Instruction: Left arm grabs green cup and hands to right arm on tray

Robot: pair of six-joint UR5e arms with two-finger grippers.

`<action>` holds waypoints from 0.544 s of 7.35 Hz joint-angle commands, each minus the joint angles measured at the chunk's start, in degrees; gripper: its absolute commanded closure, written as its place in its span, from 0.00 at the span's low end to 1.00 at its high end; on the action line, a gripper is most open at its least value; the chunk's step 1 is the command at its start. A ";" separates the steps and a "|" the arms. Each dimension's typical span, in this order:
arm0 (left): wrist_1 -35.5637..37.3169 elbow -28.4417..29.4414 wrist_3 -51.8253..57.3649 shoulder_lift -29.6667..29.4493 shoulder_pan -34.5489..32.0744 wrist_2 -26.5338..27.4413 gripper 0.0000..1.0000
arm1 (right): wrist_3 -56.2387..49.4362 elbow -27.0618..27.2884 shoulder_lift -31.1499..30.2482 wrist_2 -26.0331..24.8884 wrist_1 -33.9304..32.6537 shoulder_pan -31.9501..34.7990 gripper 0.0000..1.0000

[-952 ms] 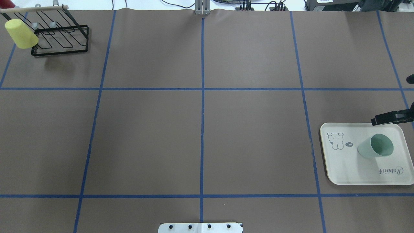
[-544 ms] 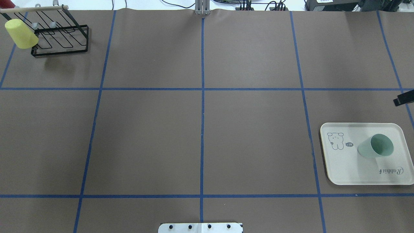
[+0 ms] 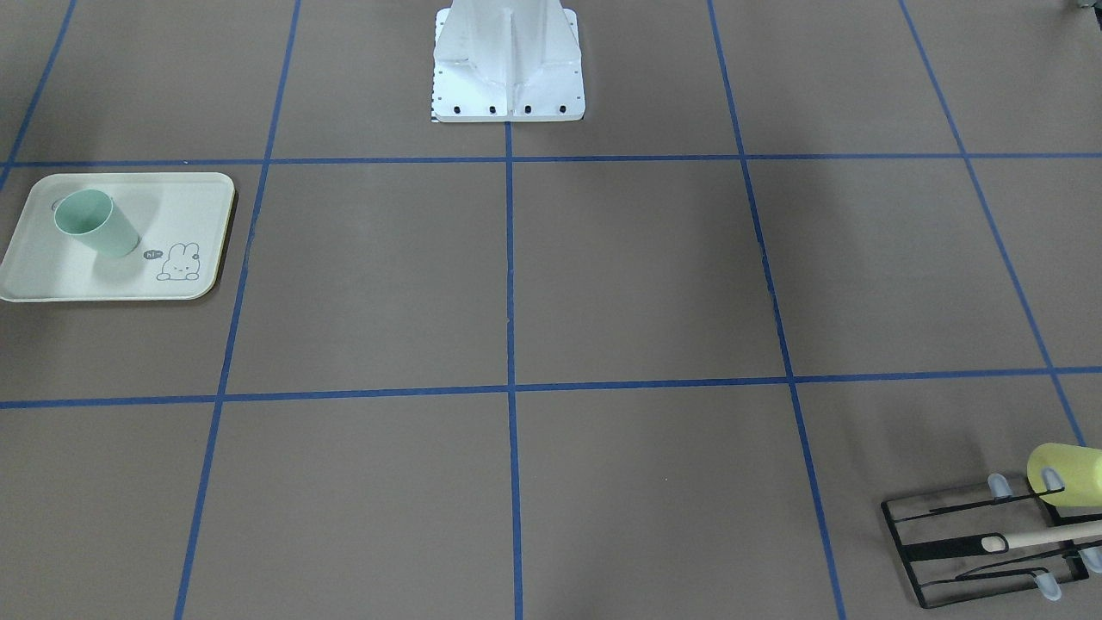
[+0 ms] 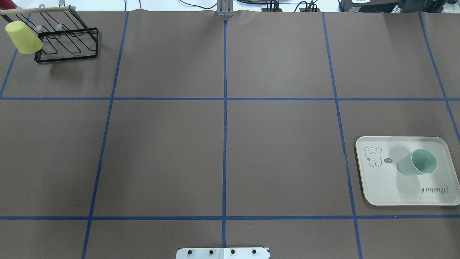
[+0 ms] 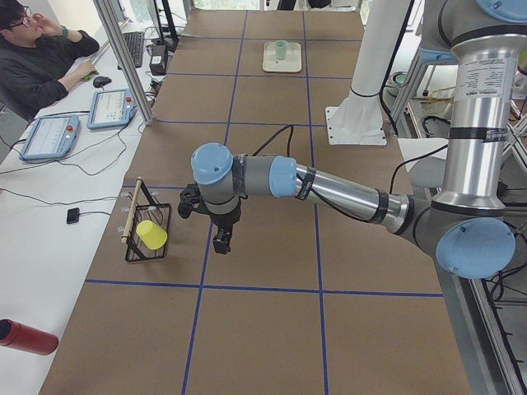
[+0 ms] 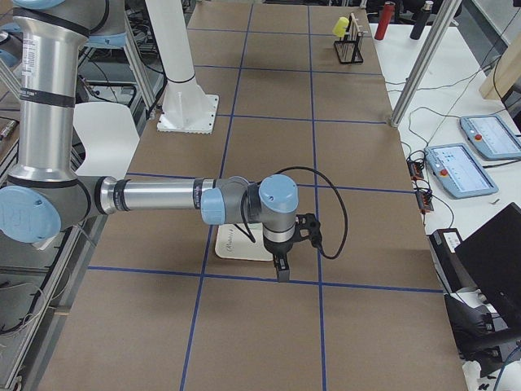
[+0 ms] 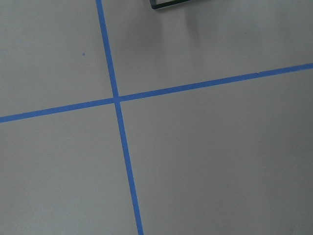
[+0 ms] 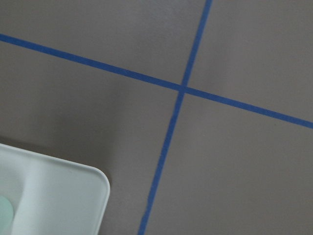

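Lower right of the overhead frame, the green cup (image 4: 418,162) stands upright on the tray (image 4: 377,194), so delivery looks done. The right hand (image 6: 279,274) hangs near that tray, clear but still moving. The left hand (image 5: 220,244) hangs by the upper-left wire rack (image 4: 68,39). Whether either is spread or pressed together, I cannot tell.

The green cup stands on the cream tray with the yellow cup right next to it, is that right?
Not quite. The green cup does stand on the cream tray, but the yellow cup is not next to it: it is on the black rack at the opposite corner of the table, as the overhead view shows.
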 commanded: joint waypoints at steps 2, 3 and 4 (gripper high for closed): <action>0.07 1.67 -0.95 0.51 -0.04 0.14 0.00 | -0.57 -0.73 -2.00 -0.50 0.14 1.85 0.00; -0.02 1.93 -1.74 1.29 -0.04 0.49 0.00 | -0.65 -0.82 -2.00 -0.50 0.14 1.85 0.00; -0.11 1.93 -1.75 1.30 -0.13 0.49 0.00 | -0.48 -0.82 -2.00 -0.50 0.14 1.85 0.00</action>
